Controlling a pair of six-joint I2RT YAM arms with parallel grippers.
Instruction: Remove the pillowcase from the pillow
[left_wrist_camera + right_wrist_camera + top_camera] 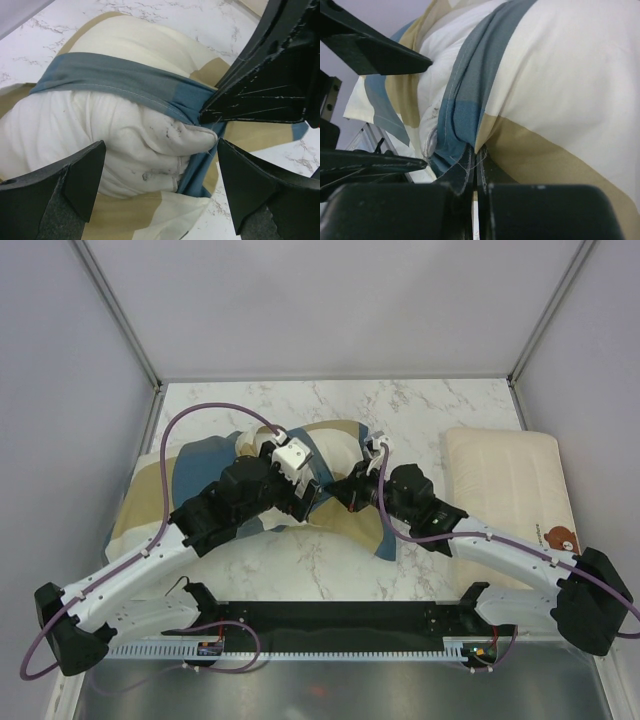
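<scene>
The pillowcase [195, 475], in blocks of steel blue, tan and cream, lies bunched at the table's middle left. In the left wrist view the off-white pillow [115, 135] bulges out of its opening, with the blue hem [130, 80] stretched across it. My left gripper [160, 172] hangs open just above that exposed pillow corner, with nothing held between its fingers. My right gripper [476, 159] is shut on the pillowcase's blue and tan hem, and it shows at the upper right of the left wrist view [210, 114]. From above, both grippers meet over the case [312, 497] [345, 495].
A flatter cream pillow with a brown bear print [510, 495] lies at the table's right edge. The marble table [420, 410] is walled by grey panels at the back and sides. A purple cable [200, 415] loops over the left arm.
</scene>
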